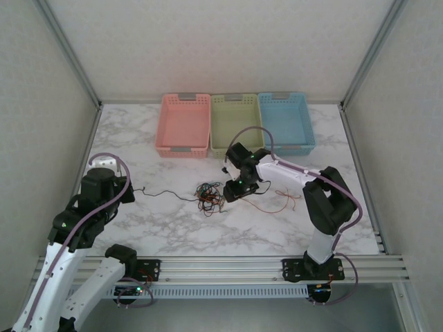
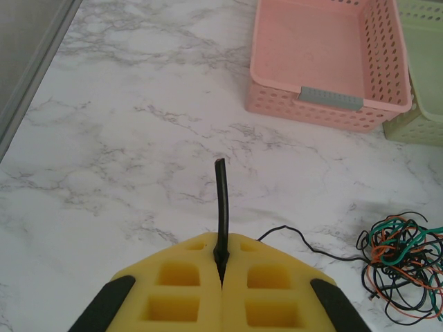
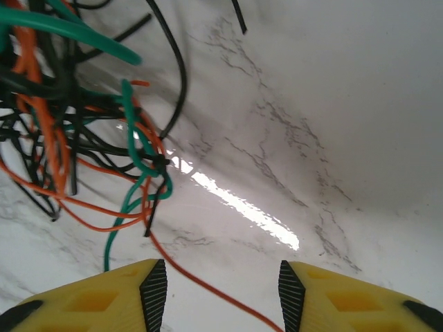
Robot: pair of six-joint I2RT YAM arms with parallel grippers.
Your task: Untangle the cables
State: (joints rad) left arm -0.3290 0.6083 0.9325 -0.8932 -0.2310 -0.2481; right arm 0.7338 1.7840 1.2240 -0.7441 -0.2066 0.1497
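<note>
The right gripper [image 3: 221,289], jaws parted, hovers just right of the cable clump [image 3: 69,117]; the left gripper [image 2: 221,263] clamps a black strand [image 2: 221,200] leading there.

white arms [image 1: 52,277], black joints [image 1: 97,185], lavender cables [image 1: 249,130], yellow jaws, black pads [image 3: 154,290]

One pink basket [image 1: 184,125], one green basket [image 1: 236,123], one blue basket [image 1: 286,122], one clump of cables [image 1: 208,195], two arms [image 1: 93,200] [image 1: 325,200].

Bare tabletop [image 1: 173,232] surrounds the cables [image 1: 208,196]; three baskets [image 1: 184,148] block the far side.
</note>
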